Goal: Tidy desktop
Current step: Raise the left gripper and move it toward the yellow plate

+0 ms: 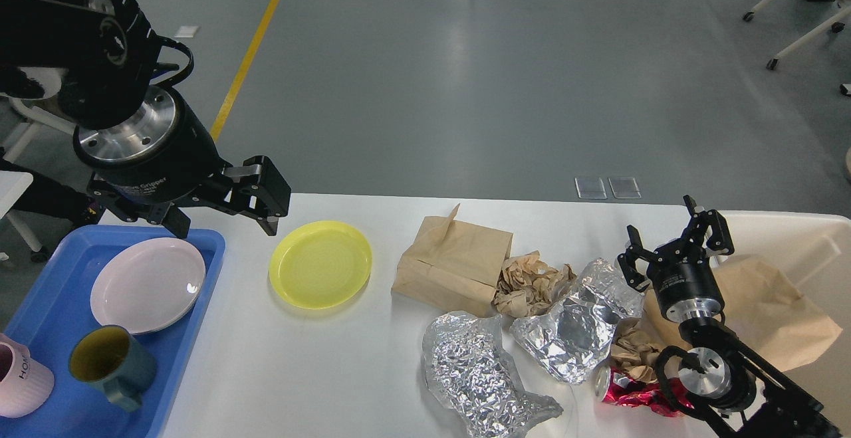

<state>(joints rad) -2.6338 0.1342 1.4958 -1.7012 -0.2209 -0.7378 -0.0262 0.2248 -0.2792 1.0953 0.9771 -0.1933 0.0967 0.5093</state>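
Observation:
The white desktop (319,371) carries a yellow plate (320,264), a flat brown paper bag (454,264), crumpled brown paper (528,282), two crumpled foil sheets (475,375) (575,322) and a crushed red can (631,391). My left gripper (223,215) hangs open and empty above the table's far left, between the blue tray and the yellow plate. My right gripper (671,242) stands open and empty at the right, beside the upper foil sheet.
A blue tray (46,385) at the left holds a pink plate (147,284), a dark teal mug (113,366) and a pink cup (20,385). A cream-white bin (811,238) at the right edge holds a brown paper bag (771,312). Grey floor lies beyond the table.

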